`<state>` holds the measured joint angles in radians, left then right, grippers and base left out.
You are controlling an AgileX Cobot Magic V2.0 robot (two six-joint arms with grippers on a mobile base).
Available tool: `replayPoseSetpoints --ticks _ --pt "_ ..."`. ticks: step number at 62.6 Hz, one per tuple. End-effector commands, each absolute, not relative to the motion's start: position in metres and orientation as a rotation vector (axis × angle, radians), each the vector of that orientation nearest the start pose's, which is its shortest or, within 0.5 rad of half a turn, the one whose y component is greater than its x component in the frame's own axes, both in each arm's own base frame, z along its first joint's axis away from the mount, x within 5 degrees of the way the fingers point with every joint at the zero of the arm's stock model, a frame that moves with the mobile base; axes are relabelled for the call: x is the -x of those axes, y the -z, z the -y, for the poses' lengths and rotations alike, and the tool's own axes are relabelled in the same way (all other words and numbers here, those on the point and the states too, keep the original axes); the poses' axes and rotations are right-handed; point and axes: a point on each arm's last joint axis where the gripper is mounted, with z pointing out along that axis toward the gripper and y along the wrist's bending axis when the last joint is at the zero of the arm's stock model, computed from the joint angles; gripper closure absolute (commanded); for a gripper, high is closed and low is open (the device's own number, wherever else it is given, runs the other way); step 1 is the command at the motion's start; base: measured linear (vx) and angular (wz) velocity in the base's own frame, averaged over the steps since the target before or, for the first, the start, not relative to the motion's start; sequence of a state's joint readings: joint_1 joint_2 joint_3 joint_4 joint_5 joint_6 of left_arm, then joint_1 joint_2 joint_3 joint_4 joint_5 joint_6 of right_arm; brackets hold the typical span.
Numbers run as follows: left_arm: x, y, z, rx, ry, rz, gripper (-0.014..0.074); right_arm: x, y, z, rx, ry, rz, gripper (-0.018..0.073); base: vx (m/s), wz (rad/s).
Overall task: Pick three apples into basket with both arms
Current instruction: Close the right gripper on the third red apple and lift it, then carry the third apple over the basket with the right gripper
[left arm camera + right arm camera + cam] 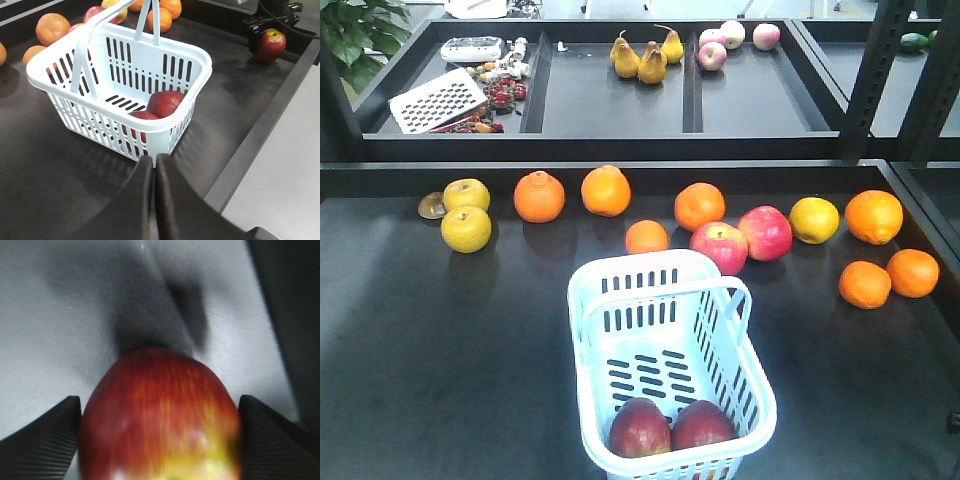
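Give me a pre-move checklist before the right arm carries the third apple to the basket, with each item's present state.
1. Two apples already in the basket: ok.
2. Third apple sits between the right gripper fingers: ok.
3. Pads firmly closed on it: cannot tell; both pads appear to touch it, but how firmly does not show.
4. Free room in the basket for a third apple: ok, the far half is bare.
5. Basket handles stand raised over the opening: not ok, approach must avoid them.
6. Left gripper shut, empty, outside the basket: ok.
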<state>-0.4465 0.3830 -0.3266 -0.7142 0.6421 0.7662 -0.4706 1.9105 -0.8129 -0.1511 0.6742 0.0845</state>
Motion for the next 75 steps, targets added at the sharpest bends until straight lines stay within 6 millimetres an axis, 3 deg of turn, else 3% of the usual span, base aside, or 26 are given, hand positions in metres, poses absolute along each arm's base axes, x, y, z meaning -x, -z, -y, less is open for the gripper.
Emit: replayPoseSetpoints --ticks 1,8,17,29,41,54,63,75 --pt "-0.057 -0.266 0.066 -0.780 0.613 -1.840 0.0603 -0.244 -0.099 0.136 -0.688 0.124 -3.142 -0.0001 0.00 0.00" --pt "-0.057 -0.266 0.066 -0.780 0.613 -1.840 0.0603 -0.243 -0.099 0.134 -0.700 0.097 -3.155 0.0091 0.00 0.00" --pt "-0.057 -0.266 0.066 -0.780 0.613 -1.840 0.0603 -0.243 -0.107 0.128 -0.677 -0.003 -3.157 0.0304 0.00 0.00" --pt "-0.058 -0.267 0.066 -0.774 0.610 -1.836 0.0603 -0.247 -0.148 0.112 -0.612 -0.222 -3.001 0.0568 0.00 0.00" --pt "-0.058 -0.267 0.066 -0.774 0.610 -1.836 0.0603 -0.238 -0.210 0.094 -0.473 -0.300 -2.799 0.0567 0.00 0.00" --pt "-0.058 -0.267 0.066 -0.773 0.609 -1.835 0.0603 -0.202 -0.274 0.069 -0.330 -0.278 -2.619 0.0564 0.00 0.00" --pt "-0.058 -0.267 0.066 -0.772 0.609 -1.835 0.0603 -0.178 -0.299 0.043 -0.219 -0.395 -2.486 0.0564 0.00 0.00" --pt "-0.058 -0.267 0.066 -0.772 0.609 -1.835 0.0603 -0.160 -0.307 0.005 -0.018 -0.638 -2.370 0.0564 0.00 0.00"
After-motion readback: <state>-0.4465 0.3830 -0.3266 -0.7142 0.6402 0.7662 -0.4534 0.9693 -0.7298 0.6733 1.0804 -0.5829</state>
